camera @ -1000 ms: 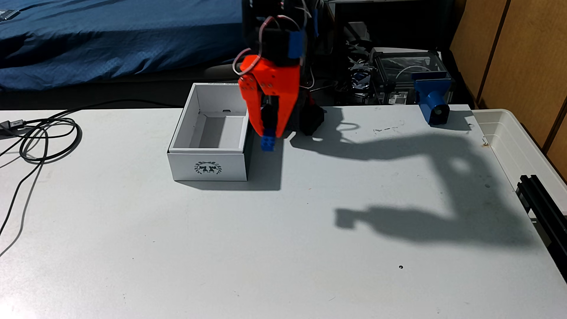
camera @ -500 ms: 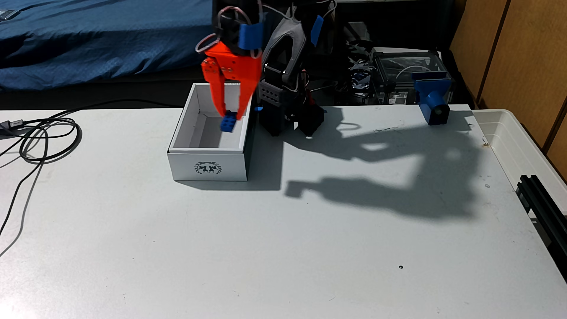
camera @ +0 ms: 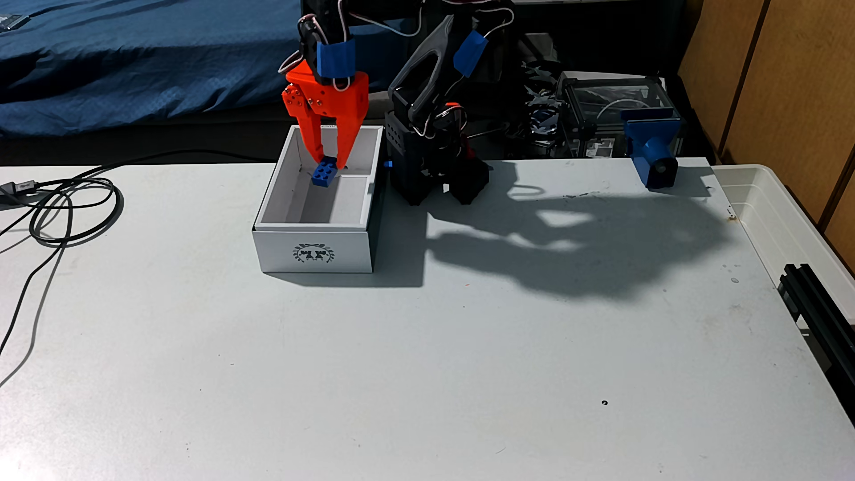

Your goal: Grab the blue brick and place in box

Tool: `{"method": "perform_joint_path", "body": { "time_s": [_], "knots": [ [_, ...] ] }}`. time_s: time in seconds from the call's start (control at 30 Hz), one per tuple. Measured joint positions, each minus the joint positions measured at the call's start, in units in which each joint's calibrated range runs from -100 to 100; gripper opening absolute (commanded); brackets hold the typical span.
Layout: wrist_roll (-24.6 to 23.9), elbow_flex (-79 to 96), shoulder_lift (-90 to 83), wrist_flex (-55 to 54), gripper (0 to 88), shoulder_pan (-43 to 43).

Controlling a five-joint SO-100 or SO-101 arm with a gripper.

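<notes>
Fixed view, upper middle of the frame: the orange gripper (camera: 329, 165) points down into the open top of the box (camera: 314, 252), its two fingers narrowed onto the blue brick (camera: 324, 175), which hangs from the tips, tilted, studs toward the camera. The brick sits inside the box's outline, over the far part of the interior and near the back wall; whether it already touches the floor of the box cannot be told from this angle. The box stands on the white table (camera: 416, 370), just left of the arm's dark base (camera: 435, 175), its wreath emblem facing the lower edge of the frame. By this reading the carry is finished and the placing step is in hand. What remains calls for spreading the fingers so the brick drops or settles inside, then lifting straight up so the tips clear the back wall and rim without dragging the light box or flicking the brick out.
</notes>
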Motion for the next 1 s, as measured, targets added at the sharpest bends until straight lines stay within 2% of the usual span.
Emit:
{"method": "perform_joint_path", "body": {
  "time_s": [0.17, 0.47, 0.73, 0.87, 1.0],
  "knots": [
    [0.0, 2.86, 0.0, -1.93, 1.7, 0.3],
    [0.05, 5.36, -0.08, -2.11, 20.3, 0.3],
    [-0.32, 5.45, -0.17, -2.2, 22.5, -0.15],
    [-0.63, 3.76, -0.17, -2.37, 21.8, -6.42],
    [-4.16, 0.89, -0.17, -2.37, 21.8, -15.65]
  ]
}}
